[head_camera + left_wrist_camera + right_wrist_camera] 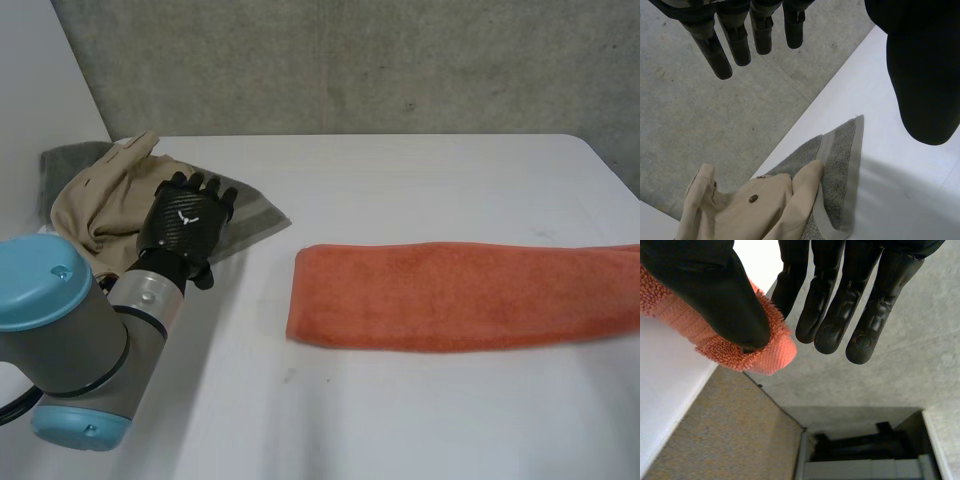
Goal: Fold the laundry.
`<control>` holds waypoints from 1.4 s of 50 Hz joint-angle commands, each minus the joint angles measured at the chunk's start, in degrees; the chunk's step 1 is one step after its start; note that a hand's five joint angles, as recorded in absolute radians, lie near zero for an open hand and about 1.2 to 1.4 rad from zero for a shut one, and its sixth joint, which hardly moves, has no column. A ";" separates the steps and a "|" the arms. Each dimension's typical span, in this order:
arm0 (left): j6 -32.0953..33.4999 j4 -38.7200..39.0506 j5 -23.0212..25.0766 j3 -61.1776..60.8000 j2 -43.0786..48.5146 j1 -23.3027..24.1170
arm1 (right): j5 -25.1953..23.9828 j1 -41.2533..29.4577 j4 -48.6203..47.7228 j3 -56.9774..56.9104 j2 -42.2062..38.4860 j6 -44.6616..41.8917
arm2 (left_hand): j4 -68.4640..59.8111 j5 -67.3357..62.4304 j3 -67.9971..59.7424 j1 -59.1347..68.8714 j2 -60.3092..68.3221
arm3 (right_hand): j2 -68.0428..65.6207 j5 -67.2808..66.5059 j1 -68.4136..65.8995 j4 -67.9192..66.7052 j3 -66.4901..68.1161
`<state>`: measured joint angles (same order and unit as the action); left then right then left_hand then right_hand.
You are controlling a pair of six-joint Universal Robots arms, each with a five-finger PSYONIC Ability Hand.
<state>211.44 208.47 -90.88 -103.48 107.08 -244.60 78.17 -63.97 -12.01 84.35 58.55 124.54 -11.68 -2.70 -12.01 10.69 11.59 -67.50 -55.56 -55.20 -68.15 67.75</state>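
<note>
A: Towel (pixel 460 296) status?
B: Folded long, right side of desk (pixel 420 420); more folds left. Pile (pixel 105 195) far left unfolded. Left robot hand (pixel 187 222) spread above it, right robot hand (pixel 710 285) pinching towel's end.

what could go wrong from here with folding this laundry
1. The orange towel has one end sticking out past the edge of the table, pinched in the right hand. A nudge might drag it towards the floor.
2. The beige garment lies on top of the grey towel, under the open left hand, so a grab there may lift both.
</note>
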 commanded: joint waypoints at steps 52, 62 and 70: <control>-10.43 -5.88 1.50 28.41 21.67 16.78 | 3.31 -36.32 6.13 20.06 12.47 29.27 | 0.29 1.31 0.62 0.70 -0.20 | 57.43 55.49 45.13 58.08 -57.68; -4.56 -8.78 -2.09 29.13 26.08 16.44 | 0.31 -31.65 -0.46 21.74 8.78 23.74 | -0.21 0.80 0.12 1.20 0.31 | -12.48 -14.42 -24.78 -11.83 12.23; -3.75 -13.70 -7.47 22.27 19.23 16.26 | 4.00 -35.32 -1.35 15.17 11.23 16.98 | 0.63 1.64 0.96 0.36 -0.53 | -12.50 -14.44 -24.80 -11.85 12.25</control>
<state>207.49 198.19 -94.91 -76.01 132.10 -228.06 79.75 -95.83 -13.44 105.03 67.91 146.12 -11.69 -2.70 -12.01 10.69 11.59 -66.89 -55.50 -53.49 -68.13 67.78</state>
